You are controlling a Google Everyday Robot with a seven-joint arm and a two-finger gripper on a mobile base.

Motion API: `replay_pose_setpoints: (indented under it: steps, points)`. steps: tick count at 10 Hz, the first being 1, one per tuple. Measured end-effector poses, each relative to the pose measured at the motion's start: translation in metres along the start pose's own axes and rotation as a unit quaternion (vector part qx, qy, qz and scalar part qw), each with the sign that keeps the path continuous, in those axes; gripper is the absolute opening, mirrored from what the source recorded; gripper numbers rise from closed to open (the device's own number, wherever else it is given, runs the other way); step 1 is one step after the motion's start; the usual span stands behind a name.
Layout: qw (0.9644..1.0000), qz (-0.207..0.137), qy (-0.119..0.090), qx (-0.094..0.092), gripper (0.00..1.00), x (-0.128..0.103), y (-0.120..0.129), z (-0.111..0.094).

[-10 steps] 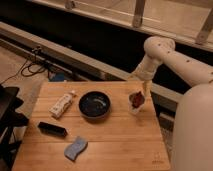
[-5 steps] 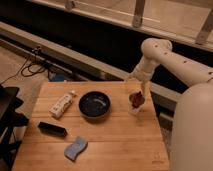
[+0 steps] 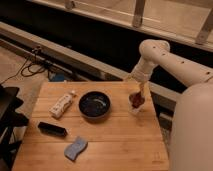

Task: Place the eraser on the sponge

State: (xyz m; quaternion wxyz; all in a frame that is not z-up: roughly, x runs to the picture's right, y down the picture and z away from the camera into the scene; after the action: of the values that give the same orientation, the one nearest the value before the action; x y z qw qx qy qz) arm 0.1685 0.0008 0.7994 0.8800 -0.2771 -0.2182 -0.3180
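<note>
black eraser near blue sponge, dark bowl between them and gripper, jaws unclear

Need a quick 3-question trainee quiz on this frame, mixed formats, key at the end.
1. True or false: the eraser lies on the sponge.
2. What sits between the white block and the gripper? A) the bowl B) the sponge C) the eraser
3. As seen in the picture, which side of the table is the gripper over?
Key: 1 false, they lie apart on the table; 2 A; 3 the right side.
</note>
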Motion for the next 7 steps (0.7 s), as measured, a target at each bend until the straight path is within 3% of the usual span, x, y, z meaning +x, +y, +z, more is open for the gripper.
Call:
replay_pose_setpoints:
  steps: [2,4,5,7]
  points:
    - [1.0000,-0.001,0.000,0.003,0.80,-0.002,-0.003,-0.001]
    - [0.9997,0.012,-0.005,0.020,0.80,0.003,0.007,-0.008]
    - [0.9993,0.006,-0.002,0.038,0.80,0.006,0.016,-0.025]
    - [0.9980,-0.032,0.007,0.054,0.80,-0.003,0.014,-0.045]
